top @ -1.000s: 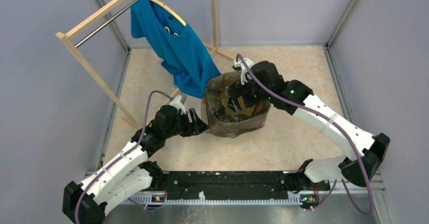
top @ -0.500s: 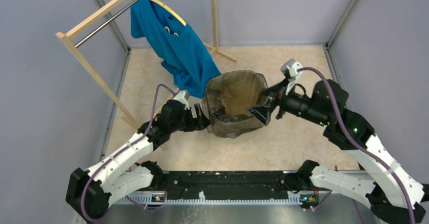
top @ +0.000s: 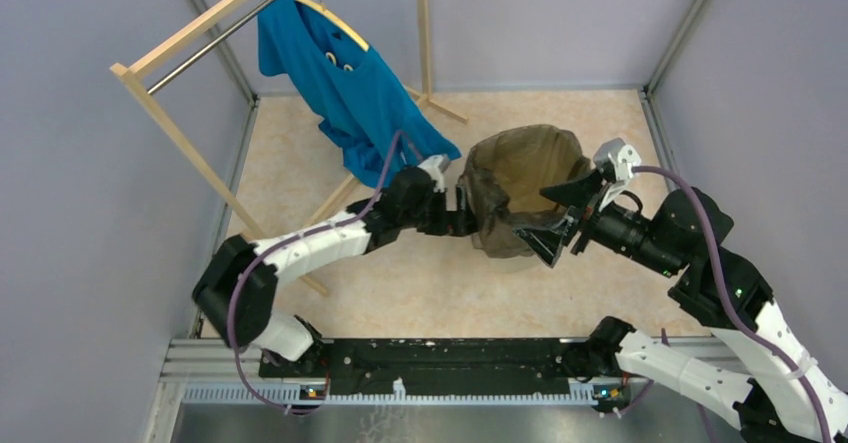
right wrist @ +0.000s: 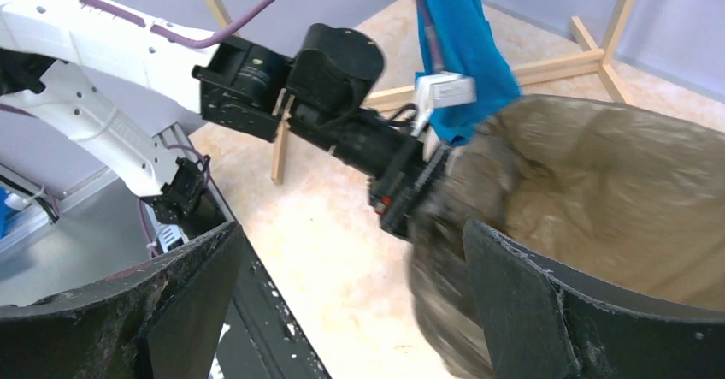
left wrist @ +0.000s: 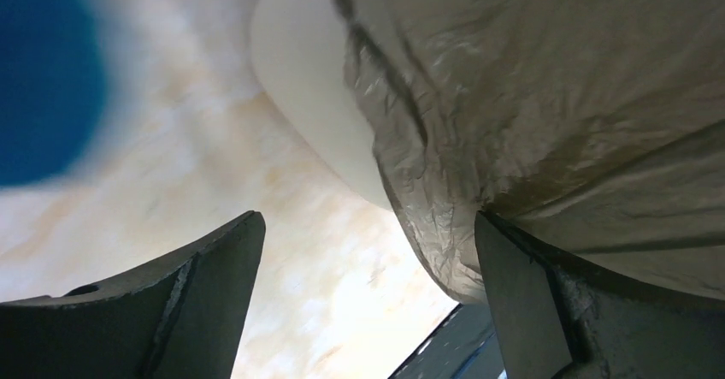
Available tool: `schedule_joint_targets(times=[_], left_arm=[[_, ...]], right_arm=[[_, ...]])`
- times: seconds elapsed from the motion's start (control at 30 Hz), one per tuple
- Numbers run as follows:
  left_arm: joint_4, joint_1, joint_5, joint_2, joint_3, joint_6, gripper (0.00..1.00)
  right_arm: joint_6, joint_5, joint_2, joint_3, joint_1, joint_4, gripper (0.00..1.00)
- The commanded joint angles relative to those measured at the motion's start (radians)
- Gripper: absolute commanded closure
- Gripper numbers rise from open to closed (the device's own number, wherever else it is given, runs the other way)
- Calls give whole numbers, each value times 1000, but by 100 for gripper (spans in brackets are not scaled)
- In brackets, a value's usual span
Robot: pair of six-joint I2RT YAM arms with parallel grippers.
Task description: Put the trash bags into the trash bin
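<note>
Two grippers flank the work, and neither holds anything. Nearest, the right gripper [top: 554, 215] has its fingers spread wide and hangs just beside the right edge of the trash bin [left wrist: 299, 79], pointing at it without gripping. Its wrist view shows both fingers far apart with the left arm, the bagged bin and floor in view between them. Across from it, the left gripper [top: 460, 213] is also spread wide, pressed up against the bin's left side. In its wrist view, one finger [left wrist: 547, 310] sits in front of the hanging skirt of the trash bag [top: 520, 168] and the other [left wrist: 171, 310] is out over the marbled table [top: 420, 283]. The brown, glossy bag sits inside the bin, its mouth open and its edge folded down over the rim, so the cream wall shows only below the fold. By that, the main job looks done: the bag is in. What seems left is smoothing the fold where it bunches on the left, then drawing both arms clear. Farther back, a blue shirt [top: 350, 93] hangs from the wooden rack [top: 170, 123], close behind the left arm.
</note>
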Motion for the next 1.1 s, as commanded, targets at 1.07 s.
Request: schedule_joint_targets(times=[1.07], left_arm=[[-350,-95,-570,-750,-25,349,1]], right_arm=[[756,551,331,-351,616,-94,1]])
